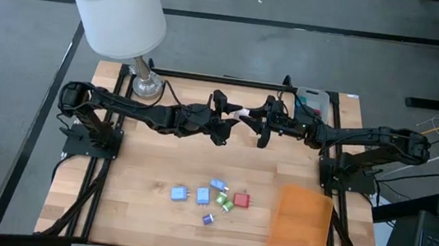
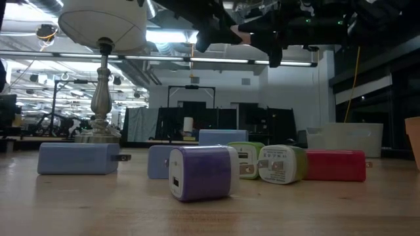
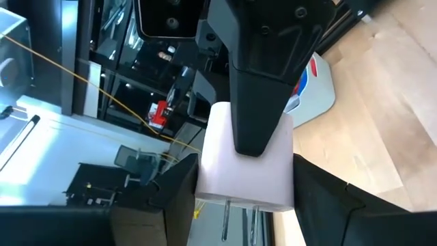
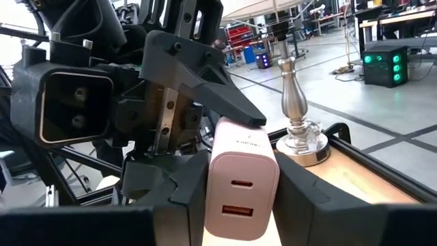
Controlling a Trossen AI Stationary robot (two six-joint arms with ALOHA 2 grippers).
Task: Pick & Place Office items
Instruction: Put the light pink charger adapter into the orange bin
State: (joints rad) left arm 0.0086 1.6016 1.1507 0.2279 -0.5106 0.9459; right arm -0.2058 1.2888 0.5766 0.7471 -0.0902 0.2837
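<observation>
Pale pink charger block (image 4: 242, 186), boxy with rounded edges, two ports on one face, two metal prongs on the opposite end; held in mid-air above the middle of the wooden table (image 1: 157, 157), between both arms. Pinched from both ends: left gripper (image 1: 220, 128) closed on it, right gripper (image 1: 262, 125) closed on it too. Lying on the table below: blue (image 2: 77, 158), light blue (image 1: 218, 186), purple (image 2: 203, 172), green (image 2: 283, 164) and red (image 2: 334, 164) chargers, clustered near the front edge. Beside them, an orange sheet (image 1: 301, 223).
</observation>
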